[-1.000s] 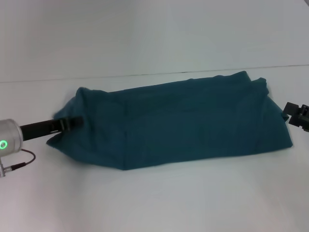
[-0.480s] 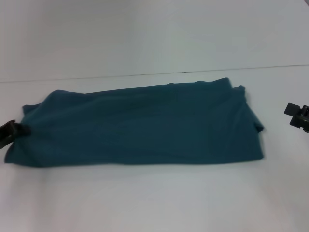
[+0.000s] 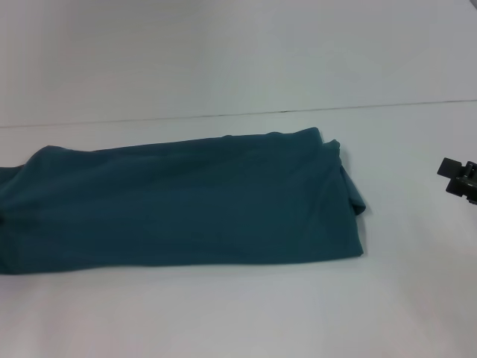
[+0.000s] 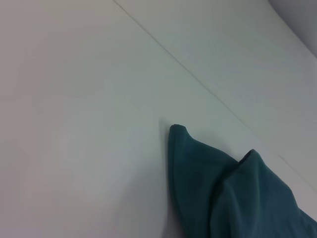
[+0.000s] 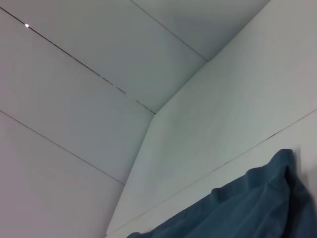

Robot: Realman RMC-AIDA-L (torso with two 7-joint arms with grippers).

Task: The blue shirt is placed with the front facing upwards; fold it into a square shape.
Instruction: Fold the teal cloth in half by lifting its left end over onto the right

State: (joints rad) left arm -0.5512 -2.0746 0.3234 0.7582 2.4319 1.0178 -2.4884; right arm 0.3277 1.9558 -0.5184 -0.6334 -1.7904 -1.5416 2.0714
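Leftward across the white table [image 3: 246, 313], the large teal-blue short-sleeved cotton shirt [image 3: 186, 205] has been dragged since a second ago, and it has been flattened into a long folded band whose left end runs out of the head view. The left gripper, seen earlier at that end, has its jaws closed on the cloth. The right gripper [image 3: 460, 179] is parked well clear of the shirt's right edge; whether its jaws are parted cannot be told. The cloth is judged light, soft and limp, liable to sag and crease, and best taken at the corners of its short right edge. Nothing is seen in the way.
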